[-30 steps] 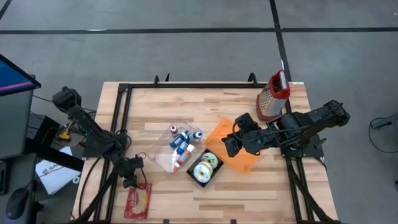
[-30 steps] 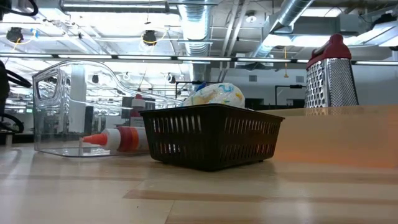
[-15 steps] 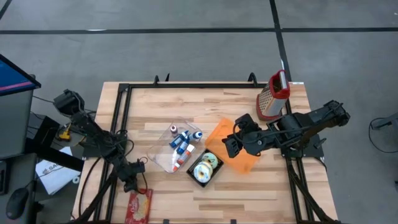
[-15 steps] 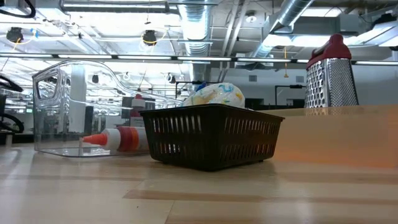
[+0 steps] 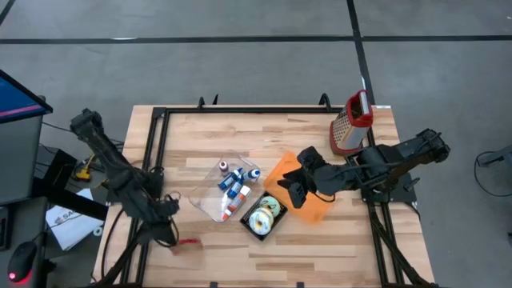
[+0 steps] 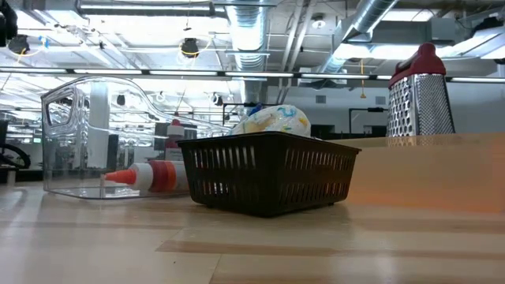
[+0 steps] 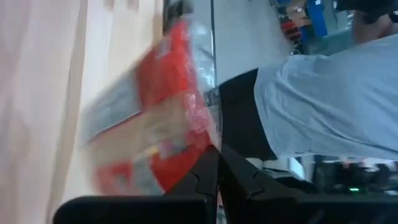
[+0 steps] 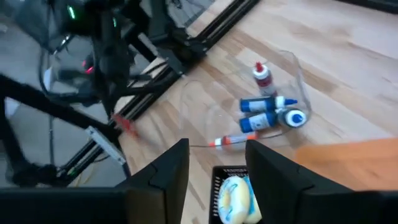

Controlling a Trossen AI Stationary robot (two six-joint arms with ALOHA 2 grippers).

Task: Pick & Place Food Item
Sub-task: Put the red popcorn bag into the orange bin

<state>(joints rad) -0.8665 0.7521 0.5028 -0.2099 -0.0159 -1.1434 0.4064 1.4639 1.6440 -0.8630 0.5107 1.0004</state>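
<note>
The red snack packet (image 7: 155,118) is being pinched at its edge by the closed left gripper (image 7: 217,163), at seven o'clock on the table (image 5: 320,248). It is likely being handled as light, floppy and slippery. The right gripper (image 8: 217,163) is being kept half open above the black basket (image 5: 264,217).

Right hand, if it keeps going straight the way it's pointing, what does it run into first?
Probably the black basket with the doughnut, seen directly between the open right hand's fingers in the wrist view. Beyond it lies the clear bin of bottles. Depth is unclear, so it might pass just over the basket.
</note>
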